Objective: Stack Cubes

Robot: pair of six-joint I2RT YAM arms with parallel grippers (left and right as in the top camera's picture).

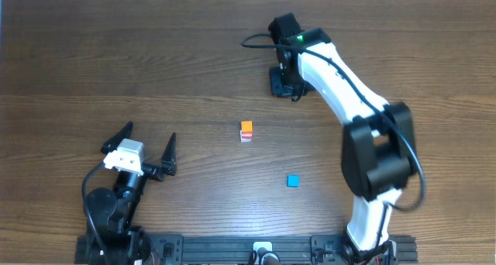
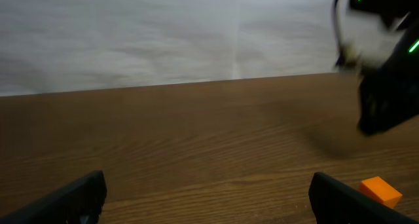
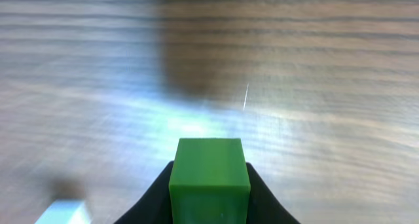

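Wooden tabletop (image 1: 155, 48), arm bases nearest me: the left gripper (image 1: 149, 133) sits spread wide. Beyond lies a loose blue cube (image 1: 292, 180), then an orange cube (image 1: 246, 126) stacked on a red cube (image 1: 246, 138) and a pale one. Farthest off, the right gripper (image 1: 285, 83) pinches a green cube (image 3: 209, 168). Three are stacked; green and blue are left, I'd say.

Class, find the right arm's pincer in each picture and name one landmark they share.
Top view: the right pincer sits upper middle, beyond the orange cube.
Left wrist view: the pincer is the dark shape at right, beyond the orange cube.
Right wrist view: the pincer at bottom centre, shut on a green cube.
Shared landmark: the wooden table.
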